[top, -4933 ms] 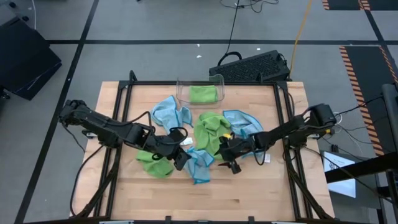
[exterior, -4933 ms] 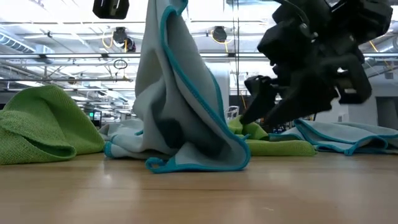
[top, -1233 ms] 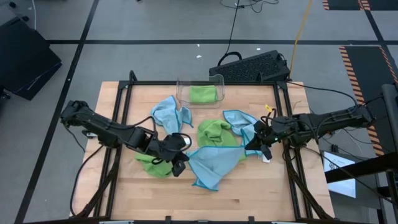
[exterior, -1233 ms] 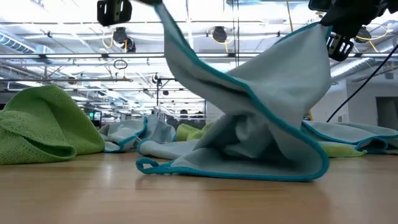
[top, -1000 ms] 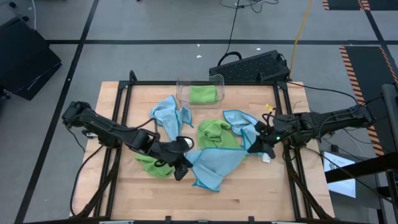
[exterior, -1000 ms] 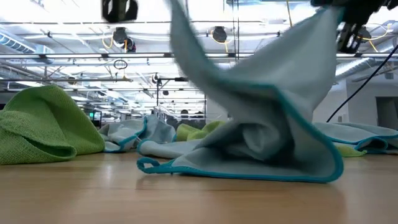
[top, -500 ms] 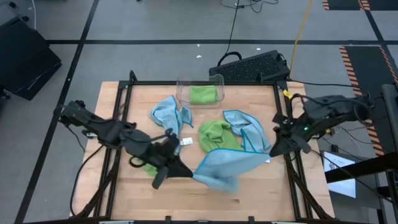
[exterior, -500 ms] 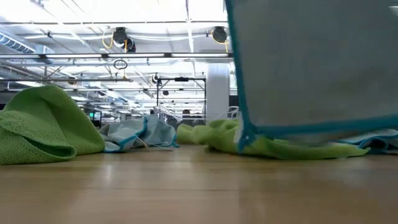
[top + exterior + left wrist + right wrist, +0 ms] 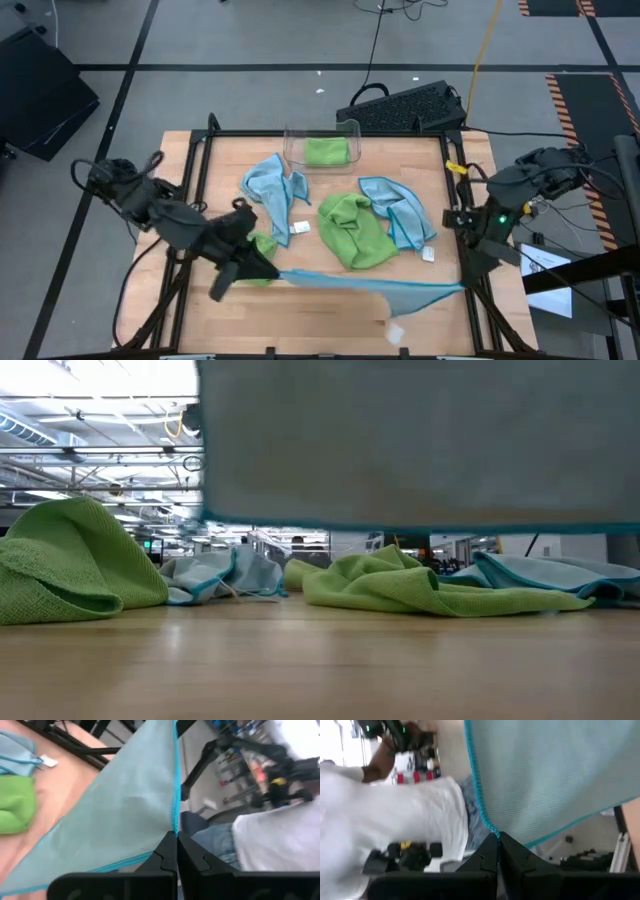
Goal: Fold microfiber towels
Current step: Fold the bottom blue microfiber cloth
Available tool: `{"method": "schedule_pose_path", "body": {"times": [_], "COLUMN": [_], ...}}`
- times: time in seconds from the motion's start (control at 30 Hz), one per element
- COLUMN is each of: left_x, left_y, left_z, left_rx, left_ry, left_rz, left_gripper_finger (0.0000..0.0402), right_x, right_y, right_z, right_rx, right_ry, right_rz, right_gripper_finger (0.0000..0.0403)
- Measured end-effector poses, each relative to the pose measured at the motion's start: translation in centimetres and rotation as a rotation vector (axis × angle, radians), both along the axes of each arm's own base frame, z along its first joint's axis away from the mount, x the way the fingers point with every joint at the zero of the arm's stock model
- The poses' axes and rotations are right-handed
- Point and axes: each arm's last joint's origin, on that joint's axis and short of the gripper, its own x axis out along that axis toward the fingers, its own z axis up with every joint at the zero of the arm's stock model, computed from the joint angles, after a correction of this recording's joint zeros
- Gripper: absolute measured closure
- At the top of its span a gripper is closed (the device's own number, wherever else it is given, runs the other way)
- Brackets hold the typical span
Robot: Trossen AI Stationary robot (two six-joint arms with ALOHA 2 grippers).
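While the left gripper (image 9: 262,268) pinches one corner, the right gripper (image 9: 463,287) pinches another. Both are clamped tight on the soft light blue microfiber towel (image 9: 360,285), stretched taut above the wooden table (image 9: 330,330).

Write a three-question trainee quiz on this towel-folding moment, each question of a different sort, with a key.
1. True or false: the stretched light blue towel is held by one gripper only.
2. Multiple choice: what lies in the clear plastic bin? A) a light blue towel B) a lime green towel C) nothing
3. Short answer: in the low view, does the stretched towel's lower edge touch the table?

Key:
1. False. The left gripper and the right gripper each have jaws shut on a corner of it.
2. B, the lime green towel in the bin.
3. No; it hangs clear above the wood, with the crumpled green towel visible beneath it.
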Motion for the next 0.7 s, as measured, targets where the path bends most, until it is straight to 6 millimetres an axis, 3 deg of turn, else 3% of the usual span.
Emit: {"method": "schedule_pose_path", "body": {"times": [0.13, 0.27, 0.5, 0.7], "left_x": [0.0, 0.9, 1.7, 2.2], "left_y": [0.5, 0.3, -1.8, -1.0], "left_z": [-1.1, -2.4, -0.9, -2.5], "left_rx": [0.13, 0.092, -0.07, 0.096], "left_ry": [0.069, 0.132, -0.065, 0.015], "left_rz": [0.001, -0.08, -0.228, -0.127], "left_gripper_finger": [0.0401, 0.0401, 0.0401, 0.0401], "right_x": [0.1, 0.4, 0.2, 0.4], "right_y": [-0.4, -0.7, 0.8, 0.0], "right_z": [-1.5, -3.0, -1.1, -1.7], "right_rx": [-0.091, -0.136, 0.031, -0.025], "right_ry": [0.032, 0.116, 0.023, 0.031], "right_rz": [0.033, 0.03, 0.09, 0.066], "right_gripper_finger": [0.0403, 0.0403, 0.0403, 0.0403]}}
